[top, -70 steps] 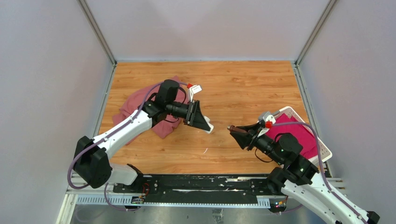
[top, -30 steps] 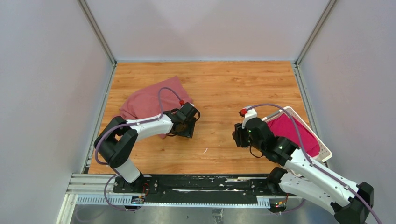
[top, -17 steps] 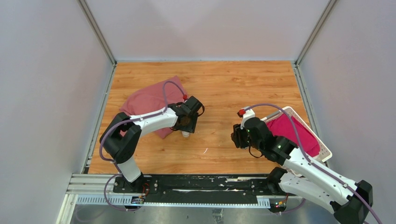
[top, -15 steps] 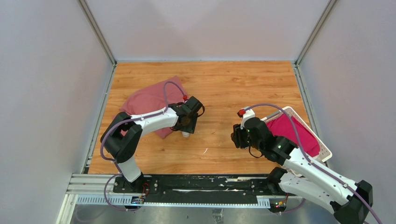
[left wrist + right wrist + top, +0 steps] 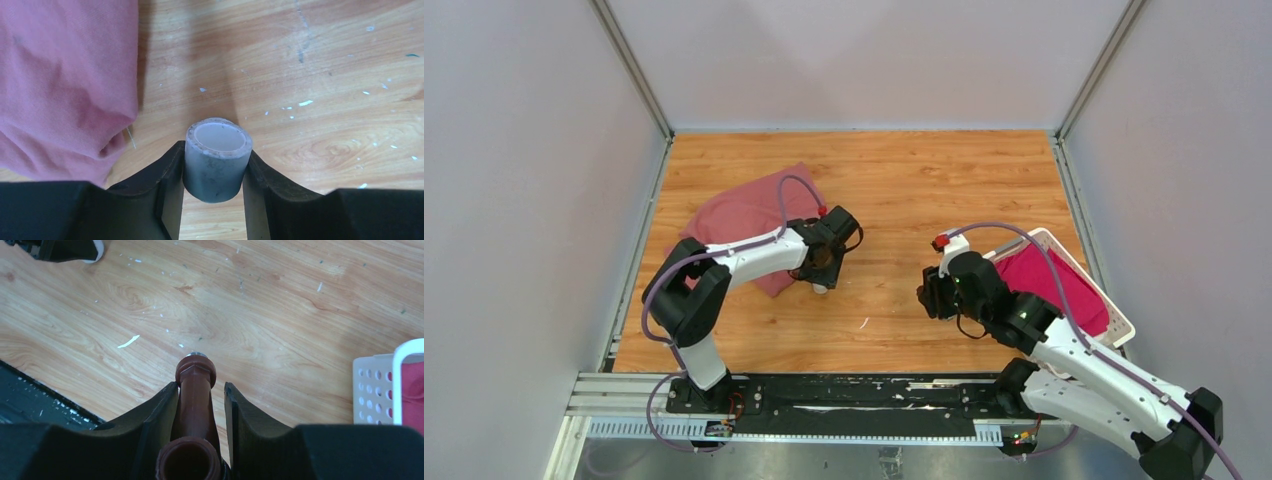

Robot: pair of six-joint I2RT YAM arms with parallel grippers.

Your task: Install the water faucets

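Two halves of one job sit in my claws, well apart above the light wooden table (image 5: 904, 180). The crumpled pink-red cloth (image 5: 60, 75) lies just beside my left gripper (image 5: 214, 159). The white perforated plastic basket (image 5: 372, 385) is off to the right of my right gripper (image 5: 201, 388). My left fingers are clamped on the short white plastic pipe fitting (image 5: 217, 172), low over the table, its round mouth facing my wrist camera; whether it touches the wood I cannot tell. My right fingers pinch the dark reddish-brown tap (image 5: 195, 405), its long axis running along them, the silvery metal end (image 5: 196, 355) pointing out and down at the boards. My worry is cross-threading if the two axes meet tilted, or the smooth fitting twisting in my grip once I turn.
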